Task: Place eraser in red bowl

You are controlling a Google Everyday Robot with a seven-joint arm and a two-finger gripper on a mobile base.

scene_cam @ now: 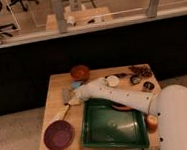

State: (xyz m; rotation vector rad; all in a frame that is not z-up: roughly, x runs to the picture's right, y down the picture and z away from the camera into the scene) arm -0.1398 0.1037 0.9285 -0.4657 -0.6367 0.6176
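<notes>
On the left half of the wooden table (pixel 61 138), seen from the one camera, the eraser (pixel 67 95) lies flat, a small grey block, with the gripper (pixel 74 98) low just beside it at the end of the white arm (pixel 114 96); whether it touches I cannot tell, nor how its jaws stand. It looks light, stiff and slightly grippy, so pinching across the short sides should hold. The red bowl (pixel 79 72) waits near, toward the back edge; a maroon dish (pixel 58 135) and green tray (pixel 112 125) sit nearer front.

Gripper (pixel 73 97) hovers beside the eraser (pixel 66 94) on the wooden table (pixel 55 86), red bowl (pixel 79 72) behind
</notes>
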